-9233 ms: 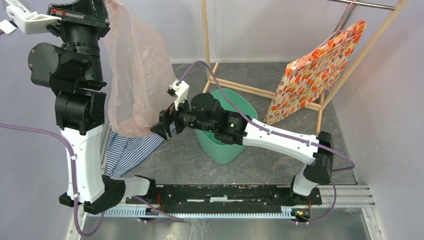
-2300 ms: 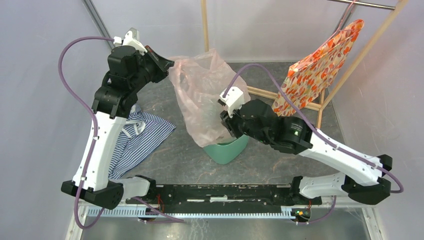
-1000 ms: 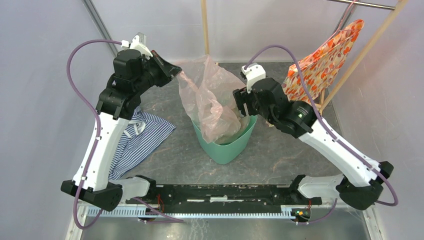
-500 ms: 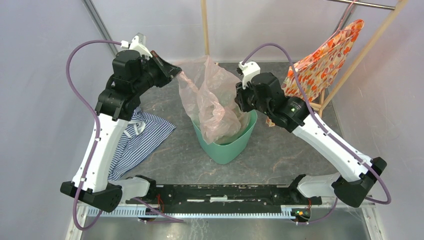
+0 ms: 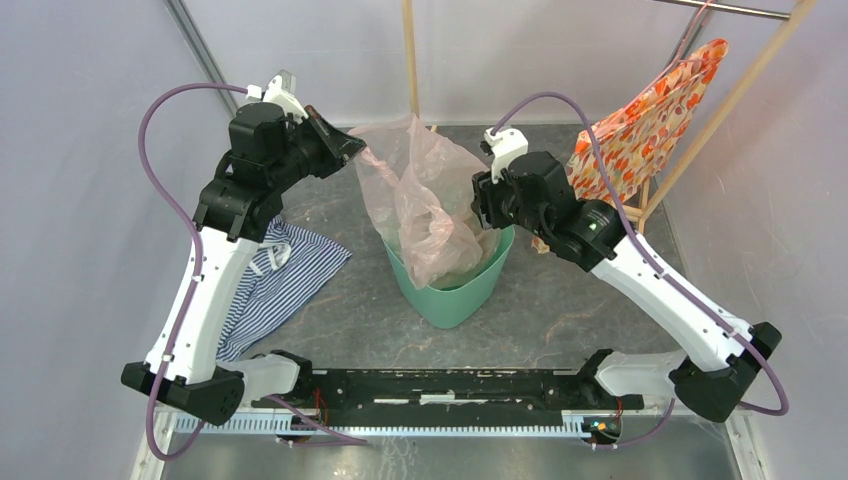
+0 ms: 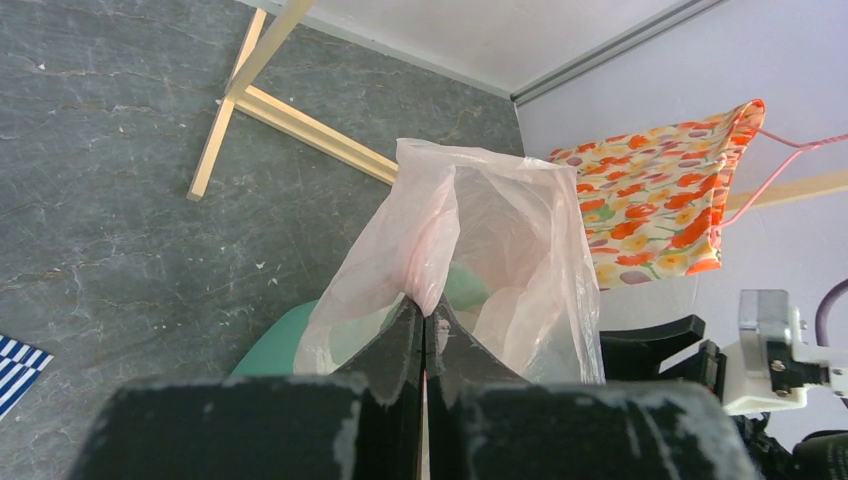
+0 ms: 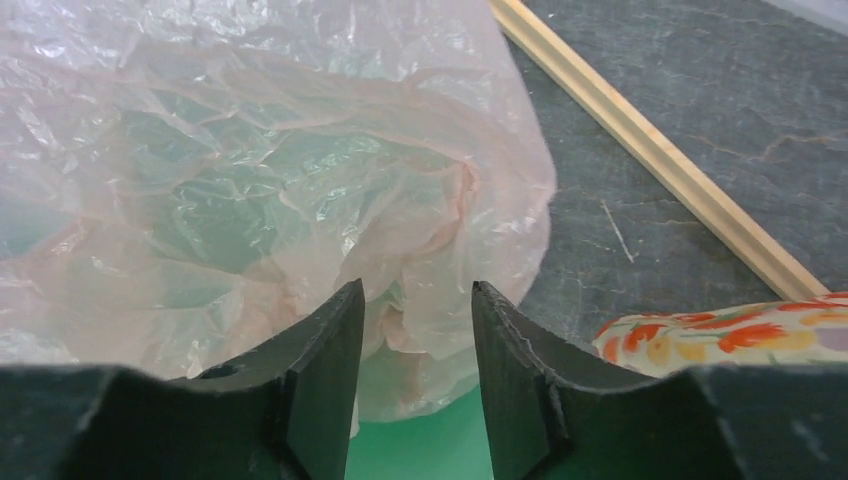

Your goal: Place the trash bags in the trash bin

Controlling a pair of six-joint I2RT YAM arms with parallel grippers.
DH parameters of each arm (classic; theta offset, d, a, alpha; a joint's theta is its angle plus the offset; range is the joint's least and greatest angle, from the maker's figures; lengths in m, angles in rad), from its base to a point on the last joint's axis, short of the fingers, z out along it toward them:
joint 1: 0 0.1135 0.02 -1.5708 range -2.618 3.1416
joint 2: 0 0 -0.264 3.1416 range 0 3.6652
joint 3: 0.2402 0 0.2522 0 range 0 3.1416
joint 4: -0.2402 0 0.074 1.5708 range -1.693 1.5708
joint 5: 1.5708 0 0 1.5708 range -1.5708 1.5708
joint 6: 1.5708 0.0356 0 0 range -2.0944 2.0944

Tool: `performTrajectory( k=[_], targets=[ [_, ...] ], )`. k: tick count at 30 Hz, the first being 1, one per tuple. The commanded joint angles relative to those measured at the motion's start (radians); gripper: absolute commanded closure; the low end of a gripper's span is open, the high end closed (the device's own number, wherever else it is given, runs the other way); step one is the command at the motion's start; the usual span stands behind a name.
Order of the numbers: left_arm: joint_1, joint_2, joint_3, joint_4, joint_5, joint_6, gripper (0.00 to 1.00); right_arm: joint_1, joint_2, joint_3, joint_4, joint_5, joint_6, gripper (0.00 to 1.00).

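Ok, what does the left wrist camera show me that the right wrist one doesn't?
Only the left wrist: the left gripper shut on a pinched fold of the pink trash bag, a corner of the striped cloth, and the right arm's wrist. Only the right wrist: the right gripper open, facing the crumpled bag where it sits in the mint-green trash bin. Both: the bag, green of the bin through it, the wooden frame and the orange floral bag.

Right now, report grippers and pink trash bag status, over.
Left gripper shut on pink trash bag, top edge. Right gripper open beside it. Bag bottom inside mint-green bin, top outside. Orange floral bag hangs close, right side.
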Motion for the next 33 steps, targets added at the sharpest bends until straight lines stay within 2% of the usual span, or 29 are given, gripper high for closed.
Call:
performTrajectory(
  k=[1,3,7,9,11,13,18,21,23,30,33],
  targets=[
    [-0.004,-0.019,-0.001,0.040,0.018,0.004,0.98,-0.004,-0.042,0.024,0.001,0.077,-0.017,0.47],
    [-0.004,-0.019,0.000,0.040,0.017,0.004,0.98,-0.004,-0.036,0.023,-0.007,0.112,-0.025,0.45],
    [-0.004,-0.019,0.003,0.040,0.019,0.005,0.98,-0.010,0.001,0.018,-0.006,0.151,-0.043,0.35],
    [-0.002,-0.017,0.005,0.040,0.022,0.004,0.98,-0.014,0.017,0.012,0.016,0.136,-0.057,0.29],
    [-0.004,-0.017,0.008,0.038,0.026,0.006,0.98,-0.016,0.024,0.003,0.053,0.101,-0.066,0.30],
    [-0.003,-0.016,0.010,0.038,0.031,0.007,0.98,-0.016,0.033,0.004,0.081,0.059,-0.070,0.38],
    [-0.004,-0.016,0.008,0.036,0.041,0.015,0.98,-0.015,0.012,-0.005,0.119,-0.008,-0.046,0.81],
    [-0.003,-0.019,-0.001,0.036,0.057,0.017,0.98,-0.008,0.003,-0.018,0.118,-0.062,-0.022,0.97],
    [-0.003,-0.025,-0.008,0.035,0.077,0.020,0.98,0.016,-0.010,-0.048,0.129,-0.081,-0.009,1.00],
    [-0.045,-0.066,-0.087,0.035,0.151,0.024,0.98,0.050,0.044,-0.171,0.148,-0.058,-0.013,1.00],
    [-0.077,-0.093,-0.138,0.035,0.149,0.026,0.98,0.050,0.091,-0.161,0.164,-0.029,-0.023,0.95]
  ],
)
